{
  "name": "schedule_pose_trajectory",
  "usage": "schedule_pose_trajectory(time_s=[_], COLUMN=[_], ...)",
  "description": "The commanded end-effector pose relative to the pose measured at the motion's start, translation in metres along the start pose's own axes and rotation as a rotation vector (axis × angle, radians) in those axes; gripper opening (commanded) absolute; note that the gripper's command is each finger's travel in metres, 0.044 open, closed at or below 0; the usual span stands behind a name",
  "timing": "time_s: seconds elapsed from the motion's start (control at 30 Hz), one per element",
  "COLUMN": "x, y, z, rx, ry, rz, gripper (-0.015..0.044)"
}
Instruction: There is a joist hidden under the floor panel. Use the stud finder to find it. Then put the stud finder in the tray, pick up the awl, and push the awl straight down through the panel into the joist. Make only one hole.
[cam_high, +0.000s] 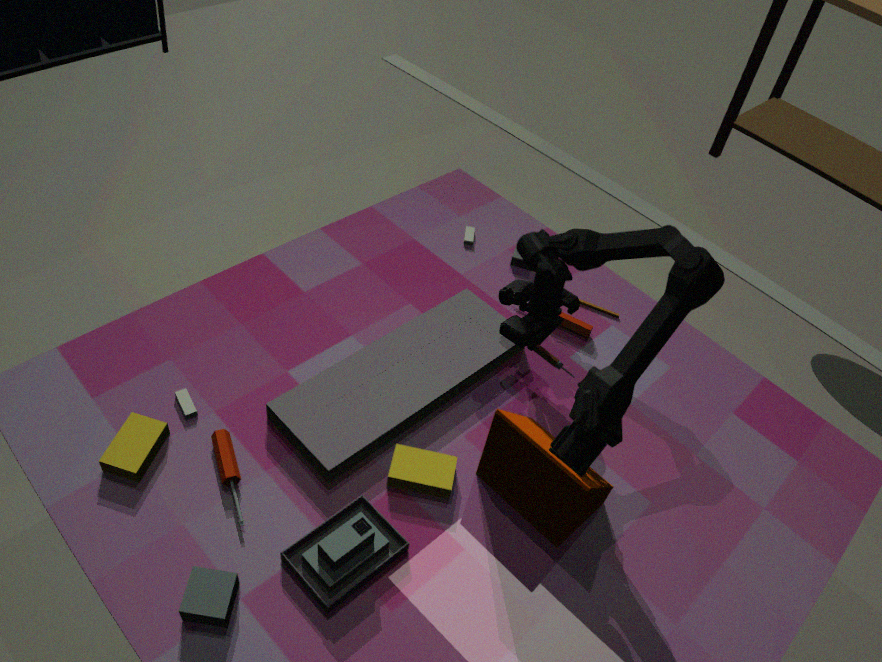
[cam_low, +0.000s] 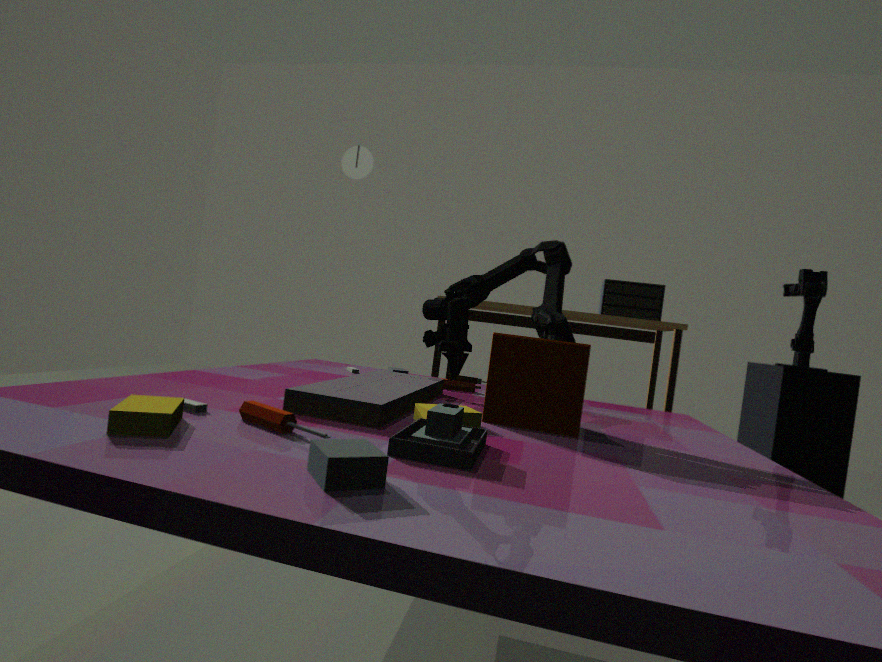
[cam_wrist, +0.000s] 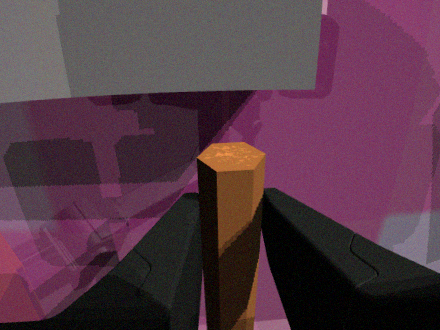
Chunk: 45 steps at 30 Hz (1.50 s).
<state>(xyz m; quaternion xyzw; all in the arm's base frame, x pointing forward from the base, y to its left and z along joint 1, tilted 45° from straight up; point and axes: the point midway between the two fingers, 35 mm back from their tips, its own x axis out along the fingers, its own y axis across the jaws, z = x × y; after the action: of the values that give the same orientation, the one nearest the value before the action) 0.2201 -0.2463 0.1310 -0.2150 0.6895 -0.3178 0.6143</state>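
My gripper (cam_high: 525, 340) (cam_low: 455, 370) (cam_wrist: 230, 204) is shut on the awl's orange-brown hexagonal handle (cam_wrist: 230, 245). It sits low over the mat, just off the right end of the grey floor panel (cam_high: 398, 370) (cam_low: 363, 397) (cam_wrist: 187, 19). The awl's thin shaft (cam_high: 559, 363) sticks out past the fingers toward the arm's base. The grey stud finder (cam_high: 345, 545) (cam_low: 445, 419) sits in the dark tray (cam_high: 302, 575) (cam_low: 434, 450) at the front of the mat.
An orange base box (cam_high: 534, 477) holds the arm. Another orange-handled tool (cam_high: 575, 324) lies just behind the gripper. An orange screwdriver (cam_high: 225, 456), two yellow blocks (cam_high: 133, 443) (cam_high: 422, 468), a grey block (cam_high: 208, 595) and small white blocks (cam_high: 185, 401) lie on the pink mat.
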Motion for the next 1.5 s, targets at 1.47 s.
schedule_pose_trajectory(time_s=[1.47], x=[-0.099], y=[0.205], z=[0.088], rx=[-1.085], ry=[-0.712], rz=[0.897], gripper=[0.0000])
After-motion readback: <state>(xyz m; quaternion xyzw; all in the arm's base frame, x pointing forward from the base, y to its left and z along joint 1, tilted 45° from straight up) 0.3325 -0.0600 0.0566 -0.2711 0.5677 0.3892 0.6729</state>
